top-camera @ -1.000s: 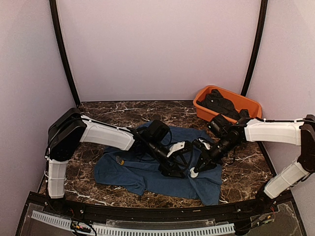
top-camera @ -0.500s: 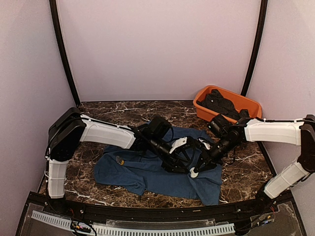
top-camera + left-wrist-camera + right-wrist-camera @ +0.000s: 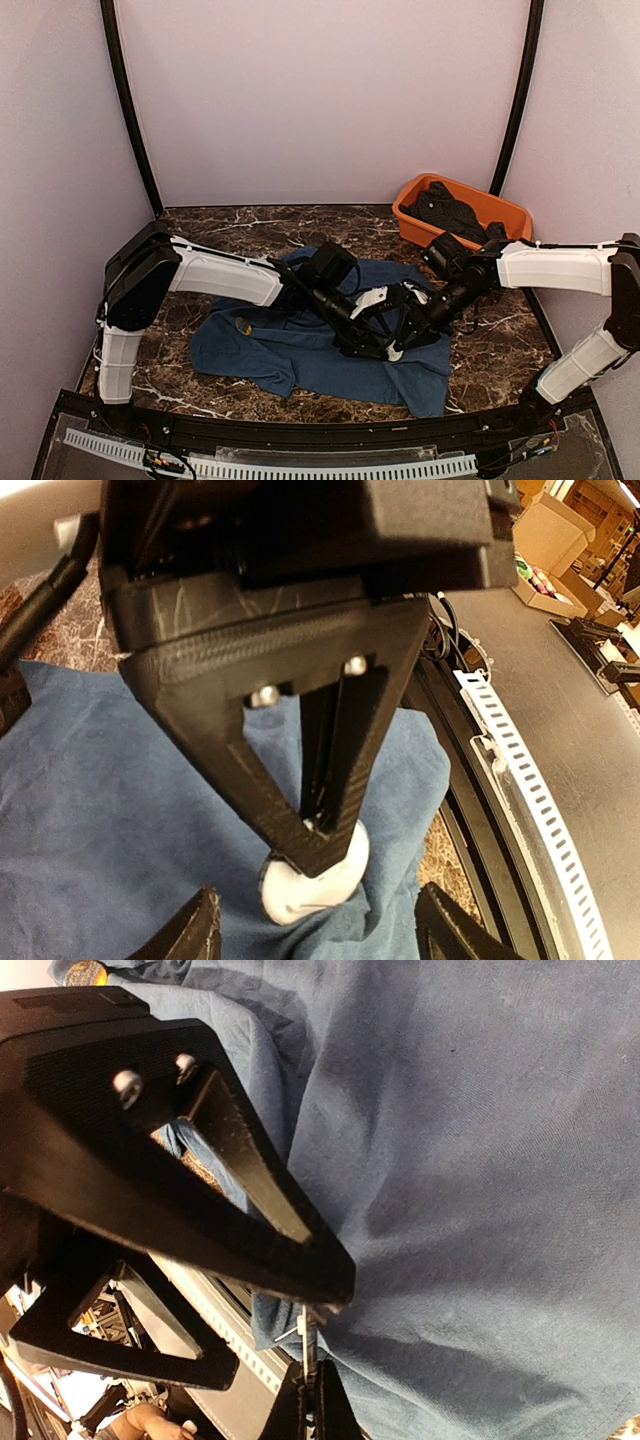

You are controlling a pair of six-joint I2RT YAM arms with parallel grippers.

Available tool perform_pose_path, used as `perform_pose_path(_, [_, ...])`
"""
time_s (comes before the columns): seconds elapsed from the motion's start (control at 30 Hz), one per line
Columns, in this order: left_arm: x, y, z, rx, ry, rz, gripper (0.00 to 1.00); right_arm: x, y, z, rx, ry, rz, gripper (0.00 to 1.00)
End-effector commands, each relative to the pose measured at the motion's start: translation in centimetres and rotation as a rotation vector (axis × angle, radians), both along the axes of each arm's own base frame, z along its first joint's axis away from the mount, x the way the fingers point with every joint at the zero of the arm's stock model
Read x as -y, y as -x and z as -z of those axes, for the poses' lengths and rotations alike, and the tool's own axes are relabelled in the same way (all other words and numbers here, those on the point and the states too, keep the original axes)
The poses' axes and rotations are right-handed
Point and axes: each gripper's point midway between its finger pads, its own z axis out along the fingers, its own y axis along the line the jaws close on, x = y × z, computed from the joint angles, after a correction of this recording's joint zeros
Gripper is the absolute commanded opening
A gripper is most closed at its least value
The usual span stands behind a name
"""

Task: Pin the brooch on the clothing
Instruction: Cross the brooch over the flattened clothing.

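The clothing (image 3: 280,350), a blue T-shirt, lies spread on the marble table. The brooch (image 3: 393,352) is a white round disc with a thin pin. It rests against a fold of the clothing (image 3: 100,780), and my right gripper (image 3: 405,338) is shut on it from above. In the left wrist view the brooch (image 3: 300,892) shows under the right gripper's black fingers. My left gripper (image 3: 320,935) stands open, one fingertip on each side of the disc, neither touching it. In the right wrist view the brooch (image 3: 305,1332) appears edge-on, pinched in the right gripper (image 3: 315,1335) above the cloth (image 3: 480,1160).
An orange tub (image 3: 505,215) holding dark garments stands at the back right. A small yellowish object (image 3: 242,324) lies on the shirt's left part. The slotted front rail (image 3: 520,790) runs close to the shirt's near edge. Both arms meet over the shirt's right part.
My left arm has moved right, bringing its gripper up to the brooch, and its jaws have narrowed slightly. The right arm and the brooch have stayed put.
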Motion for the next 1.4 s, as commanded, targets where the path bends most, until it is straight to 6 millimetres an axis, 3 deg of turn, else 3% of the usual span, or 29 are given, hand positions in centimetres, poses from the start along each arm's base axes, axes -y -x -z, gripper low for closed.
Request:
perform_pose_path(0.0, [-0.2,0.5,0.3,-0.013,-0.021,0.022,0.66,-0.2,-0.4,-1.0,0.037,-0.037,-0.004,0.0])
perform_pose_path(0.8, [-0.6,0.3,1.5,-0.001,-0.061,0.007,0.53,-0.2,-0.5,-1.2,0.038,-0.043,-0.004,0.0])
perform_pose_path(1.37, [0.0,-0.4,1.2,0.003,-0.057,-0.02,0.26,-0.2,-0.5,-1.1,0.037,-0.039,-0.004,0.0])
